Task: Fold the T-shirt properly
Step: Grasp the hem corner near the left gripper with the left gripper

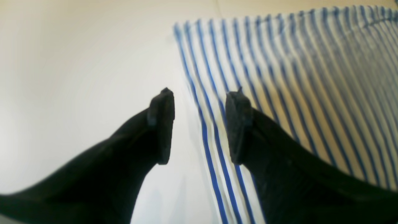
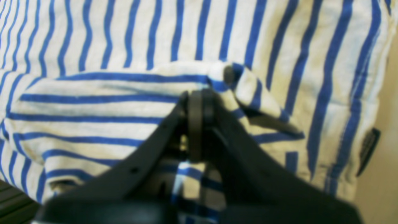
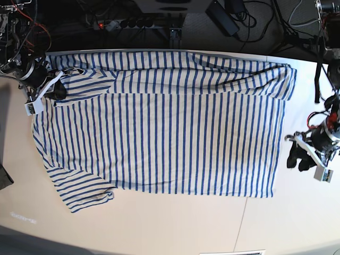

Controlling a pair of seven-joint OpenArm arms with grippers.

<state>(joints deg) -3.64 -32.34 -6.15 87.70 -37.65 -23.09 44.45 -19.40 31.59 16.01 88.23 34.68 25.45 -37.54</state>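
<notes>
The T-shirt, white with thin blue stripes, lies spread flat on the pale table, with its far long edge folded over onto itself. My right gripper is at the shirt's far left corner. In the right wrist view the gripper is shut on a bunched fold of the shirt. A small dark label shows near the shirt's edge. My left gripper is beside the shirt's right edge. In the left wrist view it is open and empty, its fingers astride the edge of the shirt.
Cables and a power strip lie behind the table's far edge. A dark object sits at the left border. A seam runs across the table near the front right. Bare table lies beside the shirt.
</notes>
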